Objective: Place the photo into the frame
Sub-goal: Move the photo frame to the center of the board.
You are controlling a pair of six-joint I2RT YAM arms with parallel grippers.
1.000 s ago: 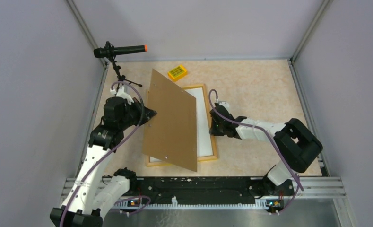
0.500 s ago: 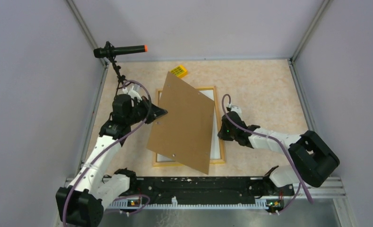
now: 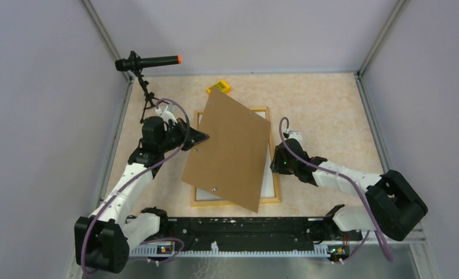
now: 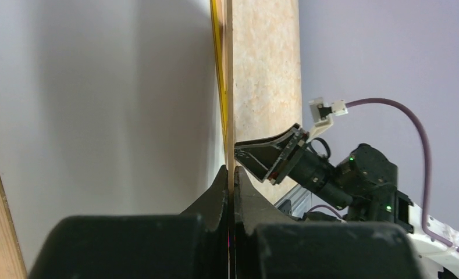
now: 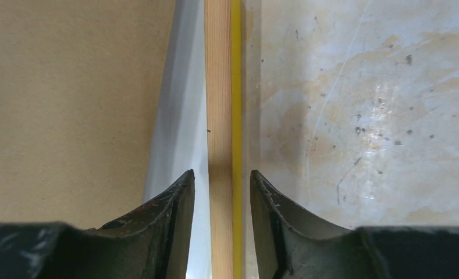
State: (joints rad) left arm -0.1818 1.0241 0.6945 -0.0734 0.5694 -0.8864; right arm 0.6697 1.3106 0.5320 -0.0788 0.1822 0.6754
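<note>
Right gripper point(image 5: 222, 177), jaws apart, straddles the right rail of the thin, light-wood rectangular frame point(image 5: 218, 87). The frame lies flat on the beige mottled table point(image 3: 326, 116), long axis running from near edge to far edge. Just inside that rail shows a white paper strip, apparently the photo point(image 5: 186, 116) lying back-up in the frame. Left gripper point(image 3: 202, 138), clamped on the left edge of a brown cardboard board point(image 3: 230, 151), holds it tilted above the frame. One frame, one photo, one board, one small yellow block point(image 3: 219, 87) near the far edge.
</note>
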